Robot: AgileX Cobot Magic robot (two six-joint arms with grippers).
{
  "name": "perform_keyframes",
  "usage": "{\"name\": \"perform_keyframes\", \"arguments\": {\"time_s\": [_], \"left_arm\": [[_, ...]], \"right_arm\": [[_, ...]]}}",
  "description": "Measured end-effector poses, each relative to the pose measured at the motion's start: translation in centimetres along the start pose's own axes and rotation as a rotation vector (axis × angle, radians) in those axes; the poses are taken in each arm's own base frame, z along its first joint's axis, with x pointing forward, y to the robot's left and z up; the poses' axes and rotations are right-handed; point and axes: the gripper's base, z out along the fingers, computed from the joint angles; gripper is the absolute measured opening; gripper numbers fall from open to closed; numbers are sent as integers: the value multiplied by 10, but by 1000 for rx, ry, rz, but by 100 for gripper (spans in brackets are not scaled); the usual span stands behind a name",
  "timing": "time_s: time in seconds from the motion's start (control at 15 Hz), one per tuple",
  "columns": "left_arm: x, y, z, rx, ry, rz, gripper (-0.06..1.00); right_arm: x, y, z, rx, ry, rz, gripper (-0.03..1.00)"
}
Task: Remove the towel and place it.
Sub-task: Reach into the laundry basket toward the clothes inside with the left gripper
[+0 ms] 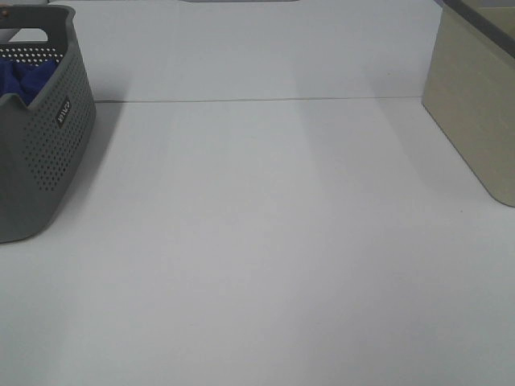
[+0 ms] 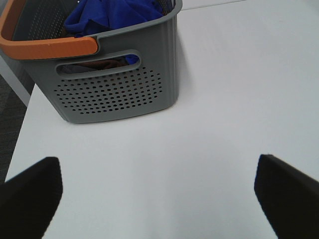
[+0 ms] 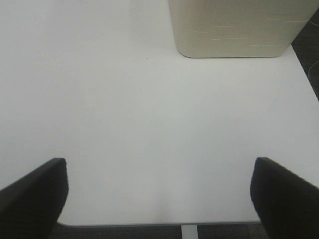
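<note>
The royal-blue towel (image 1: 26, 78) lies bunched inside the grey perforated basket (image 1: 50, 153) at the far left of the white table; it also shows in the left wrist view (image 2: 112, 13), heaped in the basket (image 2: 119, 84), which has an orange handle (image 2: 47, 47). My left gripper (image 2: 159, 191) is open and empty, hovering over bare table short of the basket. My right gripper (image 3: 159, 196) is open and empty near the table's front edge. Neither gripper shows in the exterior high view.
A beige bin (image 1: 475, 96) stands at the right of the table; it shows in the right wrist view (image 3: 232, 27) too. A seam (image 1: 257, 100) crosses the table at the back. Dark floor (image 3: 311, 55) lies beyond the table's right edge.
</note>
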Motion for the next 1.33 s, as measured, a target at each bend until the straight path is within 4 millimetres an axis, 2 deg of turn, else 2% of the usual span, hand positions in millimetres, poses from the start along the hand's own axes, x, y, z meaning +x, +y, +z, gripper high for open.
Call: {"name": "perform_keyframes", "arguments": {"time_s": [1.33], "left_arm": [[0,0,0,0,0,0,99]], "right_arm": [[0,0,0,-4,0,2,96]]}}
